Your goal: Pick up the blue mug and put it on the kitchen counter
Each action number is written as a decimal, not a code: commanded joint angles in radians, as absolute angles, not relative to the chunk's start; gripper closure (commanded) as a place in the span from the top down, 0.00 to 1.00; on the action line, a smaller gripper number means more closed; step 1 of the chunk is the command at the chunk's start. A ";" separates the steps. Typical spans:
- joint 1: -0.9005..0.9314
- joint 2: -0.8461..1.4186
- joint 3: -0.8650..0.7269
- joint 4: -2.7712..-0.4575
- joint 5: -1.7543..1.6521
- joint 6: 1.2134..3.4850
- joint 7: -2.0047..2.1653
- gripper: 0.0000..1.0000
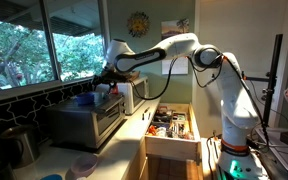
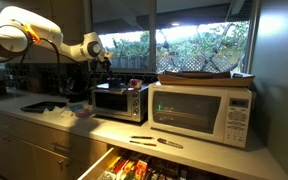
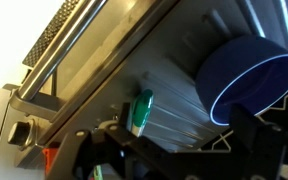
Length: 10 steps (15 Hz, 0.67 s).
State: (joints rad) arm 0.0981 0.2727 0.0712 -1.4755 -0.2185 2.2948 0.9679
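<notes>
The blue mug [image 3: 246,72] stands on the ribbed steel top of the toaster oven [image 3: 169,70], at the upper right of the wrist view with its rim toward the camera. It also shows in an exterior view [image 1: 86,98] as a small blue shape on the oven top. My gripper [image 3: 169,138] is open just above the oven top, its dark fingers spread wide. The mug lies close to the right finger and is not held. The gripper shows over the oven in both exterior views [image 1: 109,84] [image 2: 101,74]. The pale cream kitchen counter [image 1: 134,130] runs below the oven.
A green and white object [image 3: 141,110] lies on the oven top between the fingers. A white microwave [image 2: 199,112] stands beside the oven. An open wooden drawer of utensils [image 1: 172,125], a pink-purple plate [image 1: 84,162] and a dark pot [image 1: 19,145] are nearby.
</notes>
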 commanded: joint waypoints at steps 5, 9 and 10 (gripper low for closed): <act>0.131 0.345 0.050 -1.382 -0.123 2.297 0.933 0.87; 0.143 0.403 0.036 -1.315 -0.124 2.291 0.940 0.72; 0.145 0.418 0.032 -1.297 -0.122 2.292 0.941 0.77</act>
State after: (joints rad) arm 0.1230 0.3602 0.0590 -1.3672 -0.1431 2.2965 0.9493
